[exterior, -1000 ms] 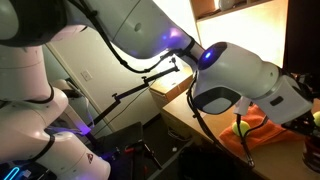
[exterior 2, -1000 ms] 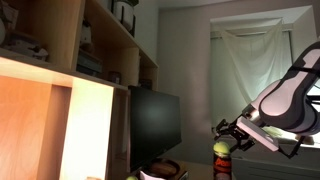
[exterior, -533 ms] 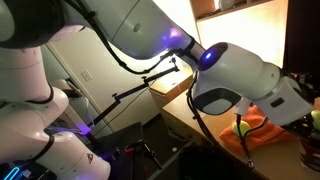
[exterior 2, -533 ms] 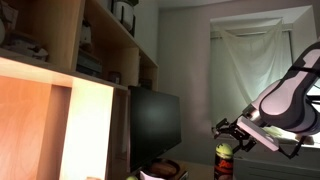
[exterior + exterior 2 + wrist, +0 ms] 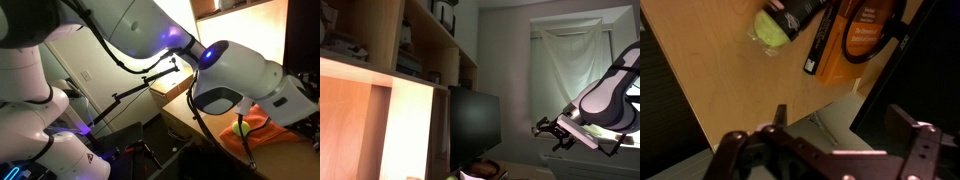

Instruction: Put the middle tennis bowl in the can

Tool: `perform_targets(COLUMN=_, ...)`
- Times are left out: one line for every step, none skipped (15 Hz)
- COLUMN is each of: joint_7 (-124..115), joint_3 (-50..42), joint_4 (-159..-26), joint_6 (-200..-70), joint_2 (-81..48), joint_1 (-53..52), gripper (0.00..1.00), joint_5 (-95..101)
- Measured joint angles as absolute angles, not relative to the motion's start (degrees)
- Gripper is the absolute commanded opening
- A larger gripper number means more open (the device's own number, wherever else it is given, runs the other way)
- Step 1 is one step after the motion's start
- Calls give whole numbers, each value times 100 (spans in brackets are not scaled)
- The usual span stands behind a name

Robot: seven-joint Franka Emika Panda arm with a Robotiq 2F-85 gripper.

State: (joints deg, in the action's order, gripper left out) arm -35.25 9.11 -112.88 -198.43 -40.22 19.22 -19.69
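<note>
Filling most of an exterior view, the white arm [image 5: 235, 85] leans over a wooden desk [image 5: 282, 160], and a blue light glows on its joint near 12 o'clock. Below it, at about 4 o'clock, a yellow-green tennis ball [image 5: 240, 127] shows against something orange [image 5: 264, 118]. The tool is hidden in that view.

In an exterior view, wooden shelves [image 5: 380, 40] stand at 9 o'clock and a dark monitor [image 5: 475, 125] sits near the centre. A pale curtain [image 5: 570, 65] hangs behind, and at 3 o'clock the gripper [image 5: 548, 128] hangs in the air. Nothing can be made out in its grasp.

In the wrist view, the desk top runs from 10 o'clock down toward 7 o'clock. The tennis ball [image 5: 769, 28] lies at 11 o'clock, touching the end of the can [image 5: 806, 10], a dark cylinder that reaches toward 12 o'clock. Whether the ball sits inside the can's mouth or only against it cannot be told. A black bar [image 5: 820, 45] lies just beside them, with an orange book [image 5: 866, 30] at 1 o'clock. At 6 o'clock the gripper's fingers [image 5: 740, 152] stand wide apart, released and grasping nothing, well apart from the ball.
</note>
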Motion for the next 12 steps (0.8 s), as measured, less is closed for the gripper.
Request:
perform_targets(joint_7=-3525, joint_3=911, joint_4=-11288, joint_6=-19843, joint_2=-3993, joint_1=1928, gripper=100, joint_5=-1971)
perform_targets(joint_7=-3525, joint_3=911, joint_4=-11288, joint_6=-19843, joint_2=-3964, joint_1=1932, gripper=100, joint_5=-1971)
perform_targets(joint_7=-3537, joint_3=907, joint_4=-11289, joint_6=-19843, joint_2=-3944, joint_1=1936, gripper=100, joint_5=-1920)
perform_targets(joint_7=-3545, joint_3=905, joint_4=-11289, joint_6=-19843, joint_2=-3931, joint_1=1942, gripper=100, joint_5=-1860)
perform_targets(joint_7=-3547, joint_3=906, joint_4=-11289, joint_6=-19843, joint_2=-3925, joint_1=1949, gripper=100, joint_5=-1795)
perform_targets(joint_7=-3550, joint_3=911, joint_4=-11289, joint_6=-19843, joint_2=-3924, joint_1=1961, gripper=100, joint_5=-1714)
perform_targets(joint_7=-3567, joint_3=938, joint_4=-11288, joint_6=-19843, joint_2=-3924, joint_1=1996, gripper=100, joint_5=-1588)
perform_targets(joint_7=-3620, joint_3=1067, joint_4=-11281, joint_6=-19843, joint_2=-3928, joint_1=2116, gripper=100, joint_5=-1328)
perform_targets(joint_7=-3658, joint_3=1371, joint_4=-11266, joint_6=-19843, joint_2=-3941, joint_1=2386, gripper=100, joint_5=-898)
perform_targets(joint_7=-3665, joint_3=1780, joint_4=-11241, joint_6=-19842, joint_2=-3972, joint_1=2747, gripper=100, joint_5=-440)
perform_targets(joint_7=-3664, joint_3=2214, joint_4=-11222, joint_6=-19841, joint_2=-4023, joint_1=3131, gripper=100, joint_5=15)
perform_targets(joint_7=-3660, joint_3=2664, joint_4=-11214, joint_6=-19837, joint_2=-4104, joint_1=3535, gripper=100, joint_5=460)
